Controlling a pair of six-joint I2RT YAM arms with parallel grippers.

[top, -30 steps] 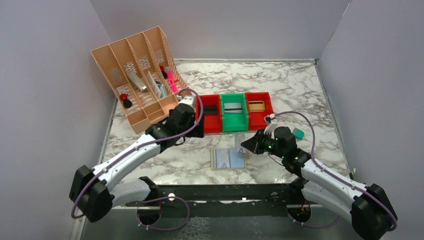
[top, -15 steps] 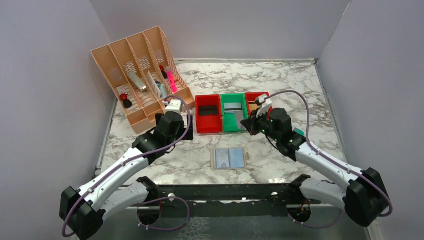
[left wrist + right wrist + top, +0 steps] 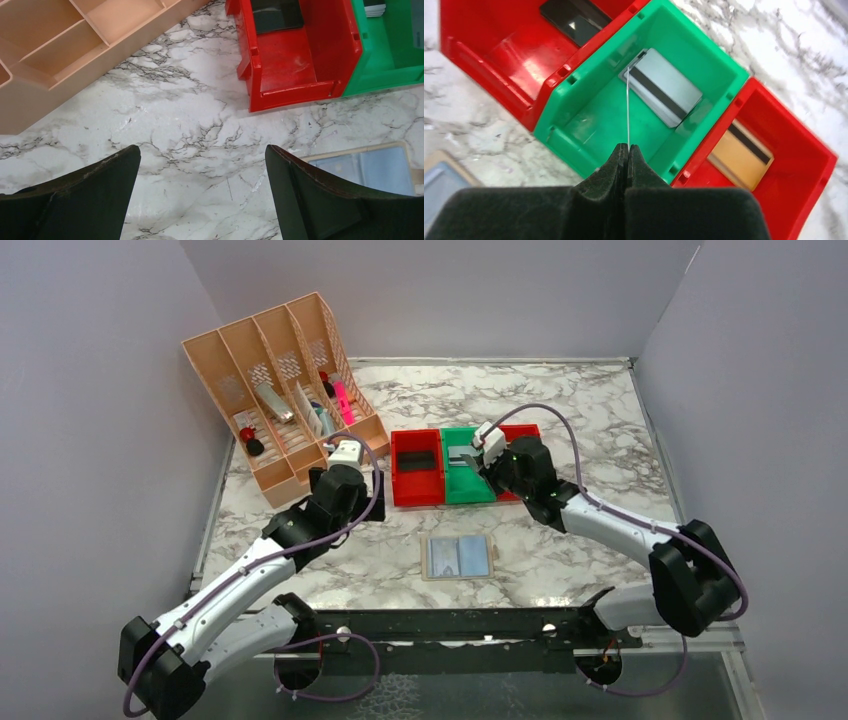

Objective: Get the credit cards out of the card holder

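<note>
A: Change since the earlier frames: the right gripper (image 3: pixel 628 148) has been carried away from the tan folding card holder (image 3: pixel 459 557) and up over the green plastic bin (image 3: pixel 468 492). The left gripper (image 3: pixel 202 150) has been drawn back from the bins and now sits left of the green bin.

B: Noted. Right grip state?

A: The fingers are pressed together on a thin pale card (image 3: pixel 628 107). It is seen edge-on, held upright above the green bin's floor.

B: Left?

A: The jaws are held wide apart. White-and-grey marble tabletop (image 3: pixel 190 115) is seen below them, left of the green bin and nearer the arm bases.

B: Card holder position?

A: It is laid open and flat on the marble, nearer the arm bases than the green bin and apart from it. The pale blue-grey inner panels are turned up. Whether any cards are left in it cannot be told.

B: Bin contents?

A: A silver card with a dark stripe (image 3: pixel 664 87) is lying at the far end of the green bin. A red plastic bin (image 3: pixel 417 490) is set against the green bin's left side, with a black card (image 3: pixel 418 459) inside. A second red plastic bin (image 3: pixel 794 192) is set against the right side, with a tan striped card (image 3: pixel 740 155) in it.

B: Anything else?

A: A peach plastic file organiser (image 3: pixel 283 478) is stood further left of the green bin, with small items in its slots.
</note>
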